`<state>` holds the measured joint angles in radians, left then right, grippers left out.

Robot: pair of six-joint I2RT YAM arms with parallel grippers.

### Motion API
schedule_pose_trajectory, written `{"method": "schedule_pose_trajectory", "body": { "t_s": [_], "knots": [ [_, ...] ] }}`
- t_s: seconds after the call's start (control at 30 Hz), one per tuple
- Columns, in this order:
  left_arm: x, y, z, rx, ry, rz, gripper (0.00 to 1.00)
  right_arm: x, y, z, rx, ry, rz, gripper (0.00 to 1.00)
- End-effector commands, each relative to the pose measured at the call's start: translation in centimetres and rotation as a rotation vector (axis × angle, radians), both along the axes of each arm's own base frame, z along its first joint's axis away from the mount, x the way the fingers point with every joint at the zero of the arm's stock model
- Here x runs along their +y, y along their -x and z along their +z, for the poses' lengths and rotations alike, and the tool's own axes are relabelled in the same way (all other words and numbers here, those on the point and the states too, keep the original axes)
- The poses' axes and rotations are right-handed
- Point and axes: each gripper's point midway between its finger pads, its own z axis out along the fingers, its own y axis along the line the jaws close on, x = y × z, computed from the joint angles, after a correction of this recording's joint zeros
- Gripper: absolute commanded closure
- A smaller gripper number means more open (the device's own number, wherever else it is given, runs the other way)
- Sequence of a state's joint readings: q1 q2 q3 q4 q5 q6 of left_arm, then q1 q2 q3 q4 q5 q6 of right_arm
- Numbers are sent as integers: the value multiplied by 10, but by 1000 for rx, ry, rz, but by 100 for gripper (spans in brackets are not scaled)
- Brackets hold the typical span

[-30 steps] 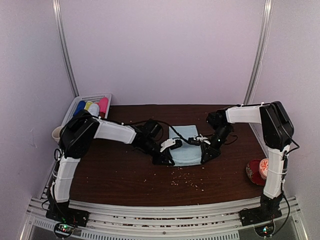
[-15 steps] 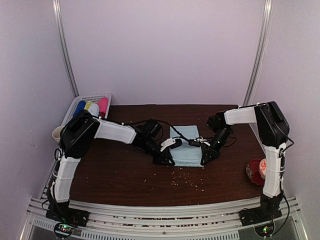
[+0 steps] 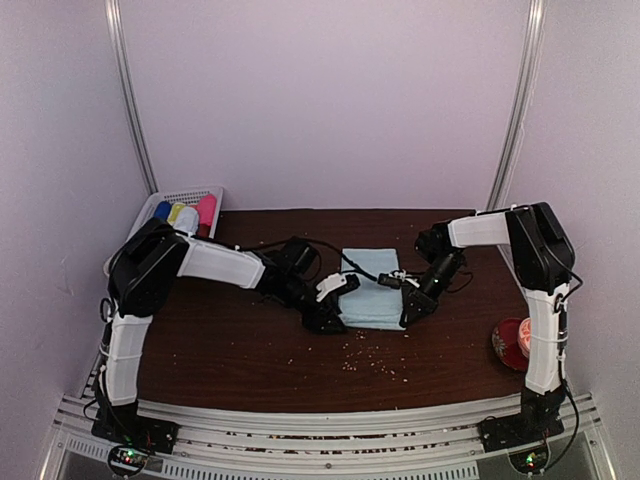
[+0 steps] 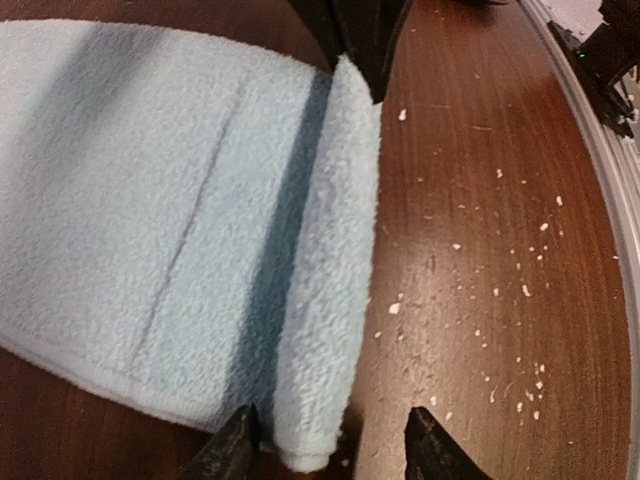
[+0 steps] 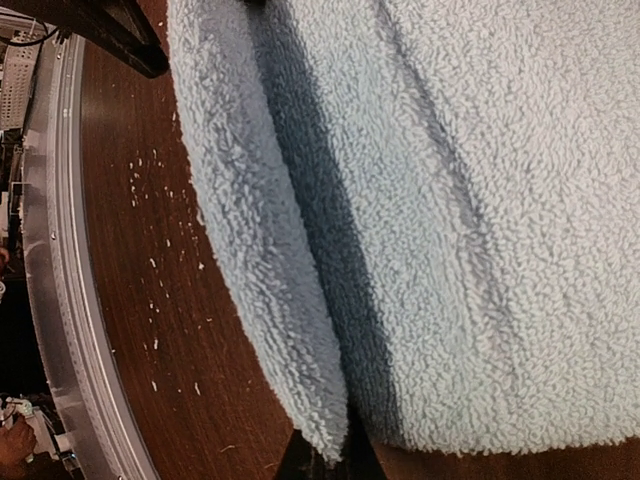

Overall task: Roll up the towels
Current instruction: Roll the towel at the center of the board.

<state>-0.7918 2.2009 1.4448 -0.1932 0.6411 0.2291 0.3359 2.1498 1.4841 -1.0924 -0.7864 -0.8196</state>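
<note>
- Left gripper (image 3: pixel 333 305) has let go since a second ago. Its jaws were clamped then, and now they stand roughly half apart, straddling one end of the rolled edge without squeezing anything.
- Meanwhile the right gripper (image 3: pixel 408 312) has snapped fully closed, and it's pinching the other end of that same fold.
- So the towel (image 3: pixel 373 288) lies on the worktop (image 3: pixel 230 340) right between the two grippers. One loose turn of roll runs from one gripper to the other, and the flat rest spreads away beyond them.
- What worries me: only one end is held right now. That first turn looks soft, so it could flop open on the left gripper's side.
- If the right gripper pushes on alone, I reckon the roll goes cone-shaped or the whole cloth skews.
- Hard to see: the right wrist view only catches a sliver of the tips at its bottom edge, so I can't tell how much fabric is in the pinch.
- I can spot only one pale towel on the worktop.
- The basket (image 3: pixel 185 205) far off past the left gripper holds coloured rolls, too small to make out properly.
</note>
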Motion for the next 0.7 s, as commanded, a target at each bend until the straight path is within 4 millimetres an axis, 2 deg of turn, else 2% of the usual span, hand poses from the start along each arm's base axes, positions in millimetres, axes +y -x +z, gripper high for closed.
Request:
{"method": "schedule_pose_trajectory", "body": {
  "t_s": [0.0,0.2,0.3,0.53,0.67],
  "knots": [
    [19,-21,16,-63,-59,109,49,-8,-1,-7,22,39,-9,100],
    [10,-36,53,-201,-43,159,47,-8,1,-9,36,39,-1,100],
    [-2,-35,61,-264,-46,148,48,-8,1,-10,40,38,0,100],
    [-25,-21,58,-274,-39,68,50,-8,1,-9,39,36,2,100],
    [-33,-13,49,-267,-50,36,50,-8,2,-9,40,37,2,100]
  ]
}}
